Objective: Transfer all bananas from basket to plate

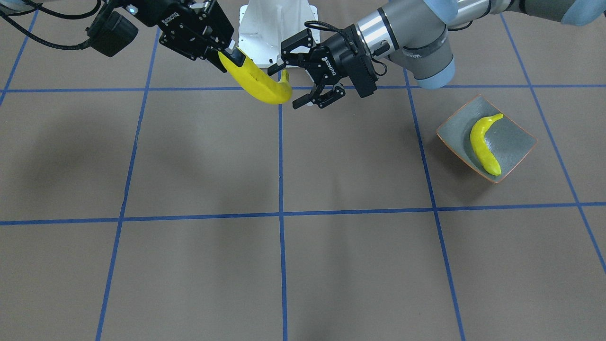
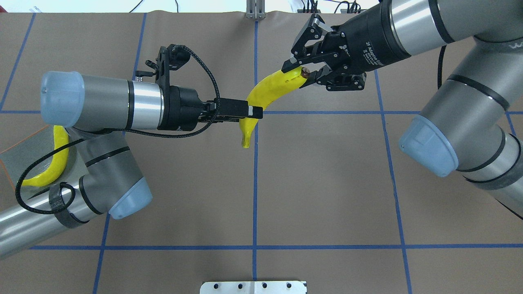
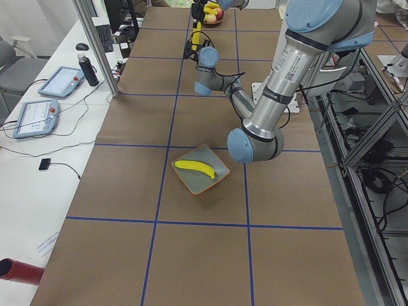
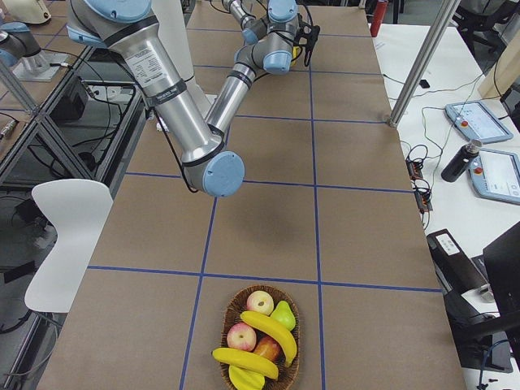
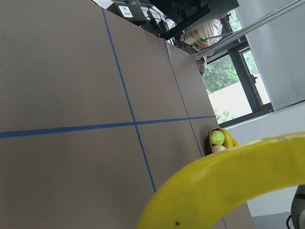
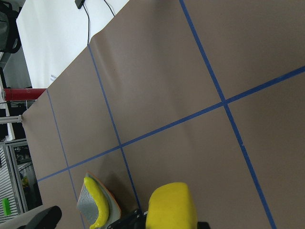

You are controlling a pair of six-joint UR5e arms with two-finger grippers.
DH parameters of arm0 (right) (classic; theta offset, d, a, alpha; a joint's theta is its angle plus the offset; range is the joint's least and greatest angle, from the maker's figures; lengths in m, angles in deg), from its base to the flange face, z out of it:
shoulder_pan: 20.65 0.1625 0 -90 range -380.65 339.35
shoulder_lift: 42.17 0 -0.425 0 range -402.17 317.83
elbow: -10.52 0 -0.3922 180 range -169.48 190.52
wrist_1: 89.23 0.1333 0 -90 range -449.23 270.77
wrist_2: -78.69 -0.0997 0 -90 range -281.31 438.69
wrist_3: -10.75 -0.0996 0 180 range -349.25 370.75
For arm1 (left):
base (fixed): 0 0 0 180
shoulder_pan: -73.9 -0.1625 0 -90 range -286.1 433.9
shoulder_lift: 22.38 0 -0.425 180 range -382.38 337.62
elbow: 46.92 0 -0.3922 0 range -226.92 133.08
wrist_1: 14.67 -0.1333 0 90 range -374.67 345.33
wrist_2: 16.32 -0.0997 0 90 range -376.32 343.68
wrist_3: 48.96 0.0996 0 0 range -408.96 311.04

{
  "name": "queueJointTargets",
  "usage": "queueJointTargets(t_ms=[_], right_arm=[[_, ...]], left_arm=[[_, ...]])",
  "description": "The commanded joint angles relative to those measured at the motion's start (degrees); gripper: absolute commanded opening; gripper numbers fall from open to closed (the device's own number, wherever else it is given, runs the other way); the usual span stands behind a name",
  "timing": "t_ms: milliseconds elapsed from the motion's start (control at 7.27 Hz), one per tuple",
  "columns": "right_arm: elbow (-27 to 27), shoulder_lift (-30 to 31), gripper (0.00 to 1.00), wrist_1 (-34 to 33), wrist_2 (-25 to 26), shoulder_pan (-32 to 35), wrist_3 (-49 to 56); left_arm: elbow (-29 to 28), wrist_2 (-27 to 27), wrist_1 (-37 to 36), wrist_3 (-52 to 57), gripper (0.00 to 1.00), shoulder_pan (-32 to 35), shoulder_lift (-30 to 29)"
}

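**Banana held in mid-air between two grippers**

The held banana (image 1: 255,83) is bright yellow, smooth and curved, with a dark tip at one end. It hangs above the brown-papered table (image 1: 331,156), near the robot's base and well apart from the plate (image 1: 513,142). That plate is a square grey-green dish with an orange-brown rim, and one banana on the plate (image 1: 483,144) lies across it from corner to corner.

The right gripper (image 2: 300,70) is clamped on the dark-tipped end of the held banana. The left gripper (image 1: 287,86) has its jaws spread, one finger on each side of the banana's other, stem end. Whether those fingers touch the fruit is hard to judge, because the overhead view shows them edge-on.

The basket (image 4: 234,299) shows clearly only in the right side view, at the table's near end. It holds at least two basket bananas (image 4: 270,325) among apples and a pear; a third yellow piece at the lower edge is cut off. In the overhead view the left arm hides most of the plate. Both wrist cameras show only a close yellow slice of the held banana.
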Motion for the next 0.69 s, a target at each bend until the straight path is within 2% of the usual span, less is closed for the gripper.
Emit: queueJointTargets(t_ms=[0,138,275,413,550], right_arm=[[0.02,-0.28,0.0,0.0,0.79,-0.84,0.09],[0.11,-0.46,0.0,0.0,1.67,-1.54,0.44],[0.46,-0.37,0.0,0.96,2.2,-1.89,0.62],[0.63,-0.37,0.44,2.1,2.56,-1.98,0.97],[0.37,-0.37,0.99,2.63,4.56,-1.98,3.32]], left_arm=[[0.09,0.0,0.29,0.0,0.45,-0.05,-0.03],[0.52,-0.7,1.25,0.0,0.28,0.04,-0.03],[0.44,-2.27,3.17,0.0,0.0,-0.05,0.06],[0.44,-2.46,3.45,0.09,0.0,-0.05,0.32],[0.44,-2.47,3.37,0.0,0.0,-0.05,0.67]])
